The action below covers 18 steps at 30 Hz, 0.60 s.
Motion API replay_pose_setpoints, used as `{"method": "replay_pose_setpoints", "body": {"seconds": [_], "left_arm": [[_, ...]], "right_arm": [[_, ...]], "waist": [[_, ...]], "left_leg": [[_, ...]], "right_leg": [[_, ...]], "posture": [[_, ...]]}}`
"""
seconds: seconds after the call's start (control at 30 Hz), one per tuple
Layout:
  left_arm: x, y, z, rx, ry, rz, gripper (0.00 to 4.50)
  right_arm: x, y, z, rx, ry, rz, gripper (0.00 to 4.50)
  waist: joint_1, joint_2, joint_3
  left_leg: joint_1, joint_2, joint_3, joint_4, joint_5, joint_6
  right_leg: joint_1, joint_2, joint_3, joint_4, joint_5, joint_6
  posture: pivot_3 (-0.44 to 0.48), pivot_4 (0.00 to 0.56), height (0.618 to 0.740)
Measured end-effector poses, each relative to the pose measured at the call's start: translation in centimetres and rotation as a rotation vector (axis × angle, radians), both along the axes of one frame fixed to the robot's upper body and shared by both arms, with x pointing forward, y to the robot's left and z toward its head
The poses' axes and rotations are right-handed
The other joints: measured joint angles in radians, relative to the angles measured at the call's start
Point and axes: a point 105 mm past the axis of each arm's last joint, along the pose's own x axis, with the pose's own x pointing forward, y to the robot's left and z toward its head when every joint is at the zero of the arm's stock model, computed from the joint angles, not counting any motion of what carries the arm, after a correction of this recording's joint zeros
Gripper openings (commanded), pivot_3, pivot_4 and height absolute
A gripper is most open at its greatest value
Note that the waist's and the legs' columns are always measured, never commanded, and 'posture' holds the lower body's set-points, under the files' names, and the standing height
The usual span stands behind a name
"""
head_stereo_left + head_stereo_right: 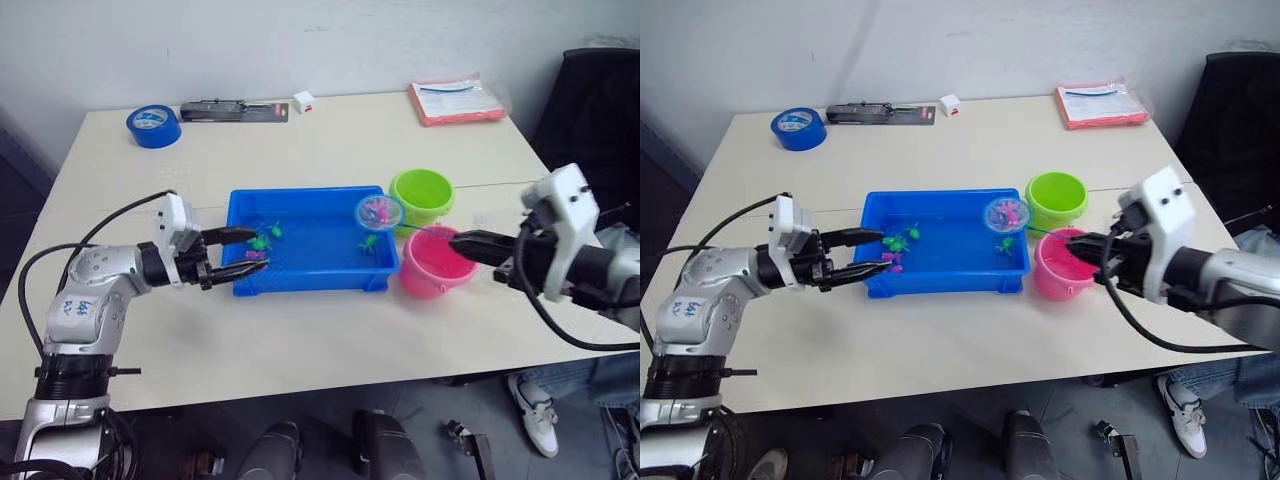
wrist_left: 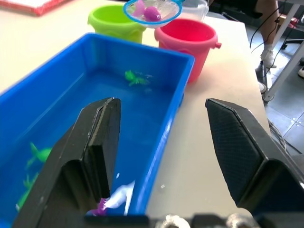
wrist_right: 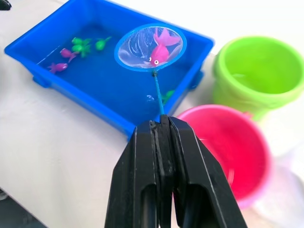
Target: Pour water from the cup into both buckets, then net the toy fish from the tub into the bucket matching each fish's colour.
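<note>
While the net (image 3: 150, 48) hangs lifted over the right end of the tub (image 1: 300, 275), near the centre of the head view, it carries a pink fish (image 3: 160, 51) in its mesh. The right gripper (image 3: 161, 130), coming in from the right of the frame, has its fingers clamped tight on the net's thin handle. At the left of the frame the left gripper (image 1: 232, 255) sits at the tub's left end with its fingers spread wide, one over the rim and one outside the wall, holding nothing. Several green fish (image 1: 263, 239) and pink ones lie in the water at the tub's left end, with another green one near the right end. The pink bucket (image 1: 436, 262) stands just right of the tub, the green bucket (image 1: 421, 196) behind it.

The step in hand looks like carrying a netted pink fish to its bucket. Next, the net must swing right over the pink bucket and tip, keeping clear of the green one.
</note>
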Motion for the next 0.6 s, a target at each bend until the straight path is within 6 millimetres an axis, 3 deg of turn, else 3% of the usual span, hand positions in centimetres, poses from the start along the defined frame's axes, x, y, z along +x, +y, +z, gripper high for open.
{"method": "replay_pose_setpoints", "body": {"seconds": [0.33,0.6], "left_arm": [[1.8,-0.5,0.8,0.021,-0.003,-0.094,3.10],[3.0,-2.2,0.4,0.026,0.001,-0.165,3.10]], "right_arm": [[-1.2,-4.0,-0.3,-0.185,-0.063,-0.169,0.78],[-2.7,-5.0,-1.6,-0.472,-0.148,-0.193,0.78]], "waist": [[-0.001,0.000,0.000],[0.001,0.000,0.000]], "left_leg": [[0.000,0.000,0.001,0.000,0.000,0.000],[0.000,-0.001,0.003,0.000,0.001,0.001]], "right_leg": [[0.000,0.000,0.000,0.000,0.000,0.001],[-0.001,0.000,0.000,0.001,0.001,0.002]], "posture": [[0.000,0.150,0.740],[0.000,0.150,0.740]]}}
